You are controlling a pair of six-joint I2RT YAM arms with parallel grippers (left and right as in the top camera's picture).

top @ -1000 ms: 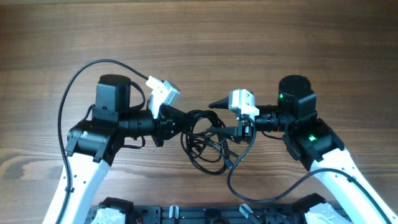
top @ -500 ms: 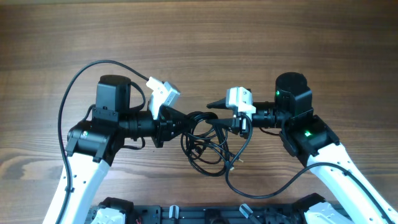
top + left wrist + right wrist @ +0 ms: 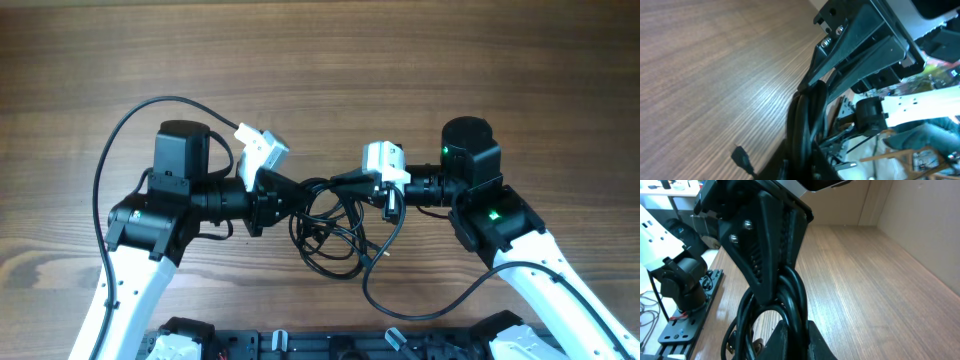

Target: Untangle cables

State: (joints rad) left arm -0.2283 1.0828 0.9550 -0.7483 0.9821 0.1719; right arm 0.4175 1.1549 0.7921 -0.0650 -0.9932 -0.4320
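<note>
Since both sets of fingers meet head-on over the middle of the bench (image 3: 350, 60), the cables (image 3: 330, 238) lie strung between them, slack loops spilling toward the robot's side. My left fingers (image 3: 840, 65) pinch a thick bunch of cords; my right fingers (image 3: 760, 240) are clamped narrow on another bunch. I judge the pull must run along that left-right line, with neither arm nearer.
</note>
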